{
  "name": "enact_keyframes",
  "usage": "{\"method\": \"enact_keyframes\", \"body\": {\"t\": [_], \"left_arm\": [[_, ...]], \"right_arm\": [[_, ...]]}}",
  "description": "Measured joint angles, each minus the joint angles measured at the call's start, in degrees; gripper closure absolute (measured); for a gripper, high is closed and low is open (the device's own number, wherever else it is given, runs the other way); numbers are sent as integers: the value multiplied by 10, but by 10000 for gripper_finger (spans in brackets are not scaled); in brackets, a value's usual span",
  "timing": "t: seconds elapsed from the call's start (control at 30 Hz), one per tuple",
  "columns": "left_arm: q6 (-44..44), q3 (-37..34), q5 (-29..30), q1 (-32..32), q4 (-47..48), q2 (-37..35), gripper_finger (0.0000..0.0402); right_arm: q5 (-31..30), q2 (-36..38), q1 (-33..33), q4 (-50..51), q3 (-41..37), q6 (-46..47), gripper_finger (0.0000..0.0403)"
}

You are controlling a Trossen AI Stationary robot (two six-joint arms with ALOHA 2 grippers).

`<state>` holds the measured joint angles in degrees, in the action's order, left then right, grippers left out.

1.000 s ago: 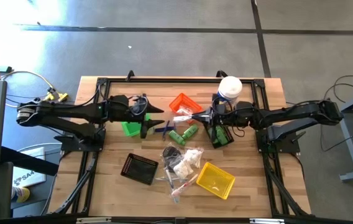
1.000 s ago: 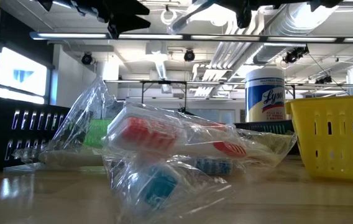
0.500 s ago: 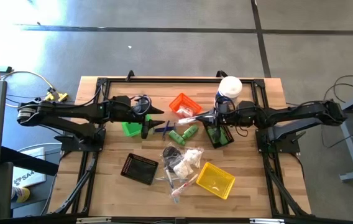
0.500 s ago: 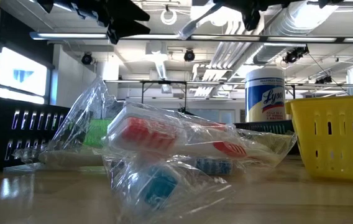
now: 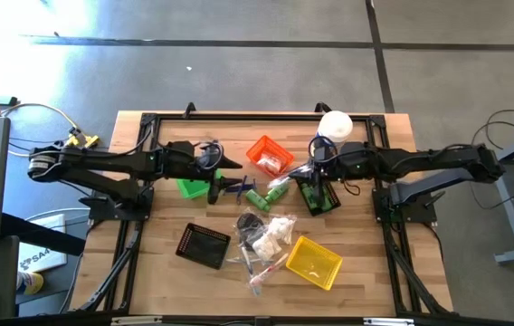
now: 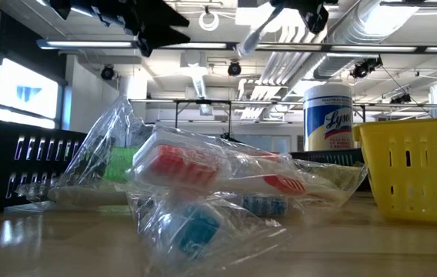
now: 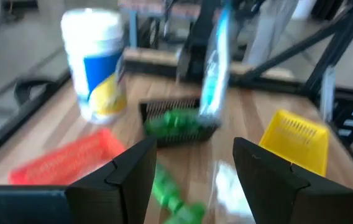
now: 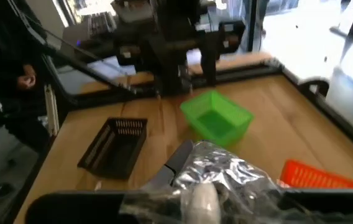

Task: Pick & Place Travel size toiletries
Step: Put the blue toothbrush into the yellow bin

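We are pinching a clear-wrapped thin stick (image 8: 210, 171) in our closed right gripper (image 5: 312, 168), carrying it near the orange mesh bin (image 5: 267, 154) for sorting. Our left gripper (image 5: 233, 186) is hovering half open, empty, beside the green bin (image 5: 192, 187).

Left wrist view is blurred throughout: the white canister (image 7: 96, 71), the orange bin (image 7: 64, 163) and the wrapped stick (image 7: 215, 65) lack detail. Low view: both arms cut off by the upper edge; the yellow bin (image 6: 415, 171) by the right edge; the black bin (image 6: 15, 165) by the left. Right wrist view: the fingers hidden beneath crinkled clear wrap (image 8: 223, 168); a person (image 8: 5, 74) cut off at the edge.
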<state>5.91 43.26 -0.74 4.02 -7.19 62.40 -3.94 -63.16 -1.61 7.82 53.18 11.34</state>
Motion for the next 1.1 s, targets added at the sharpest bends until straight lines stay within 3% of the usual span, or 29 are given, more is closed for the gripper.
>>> {"method": "enact_keyframes", "body": {"t": [0.23,0.77,1.1], "left_arm": [[-28,0,2,-23,-34,23,192],[-27,1,3,-22,-38,22,192],[-26,1,3,-22,-33,22,192]], "right_arm": [[3,0,-42,85,21,61,392],[73,2,-160,308,33,262,392],[81,-49,-226,327,33,312,392]]}}
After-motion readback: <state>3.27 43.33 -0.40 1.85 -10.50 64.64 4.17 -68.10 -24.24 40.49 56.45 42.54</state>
